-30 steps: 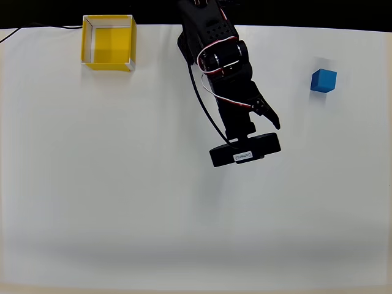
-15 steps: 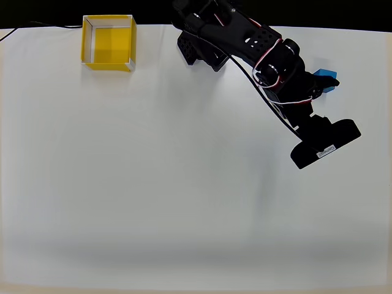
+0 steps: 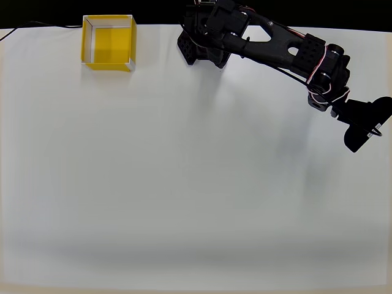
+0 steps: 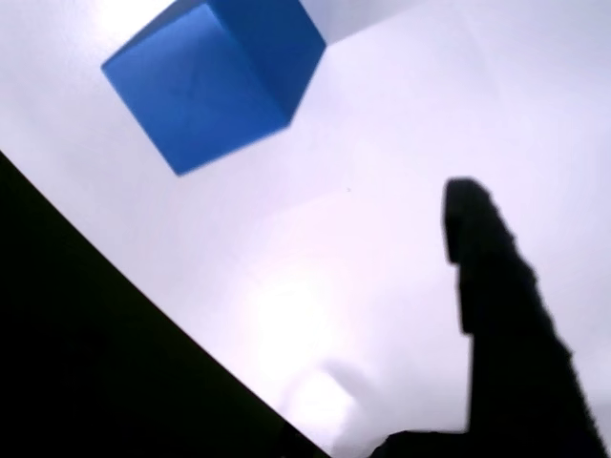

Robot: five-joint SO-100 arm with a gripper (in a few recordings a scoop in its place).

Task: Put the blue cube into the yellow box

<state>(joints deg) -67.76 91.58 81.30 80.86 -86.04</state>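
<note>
The blue cube (image 4: 215, 81) lies on the white table at the upper left of the wrist view, close in front of my gripper (image 4: 277, 258). The gripper is open: one black finger (image 4: 496, 315) rises at the right, the other fills the lower left corner, and only bare table lies between them. The cube sits beyond the fingertips, slightly left of the gap and apart from both fingers. In the overhead view my black arm (image 3: 275, 46) stretches to the far right and covers the cube's place. The yellow box (image 3: 110, 43) stands open-topped at the table's back left, far from the gripper.
The arm's base (image 3: 202, 37) sits at the back middle of the white table (image 3: 184, 184). The wrist camera housing (image 3: 366, 122) hangs near the table's right edge. A thin black cable (image 3: 37, 26) runs along the back left edge.
The arm has swung from the table's middle to the far right, over the blue cube, which the overhead view showed before and the arm now covers. The yellow box has not moved.
</note>
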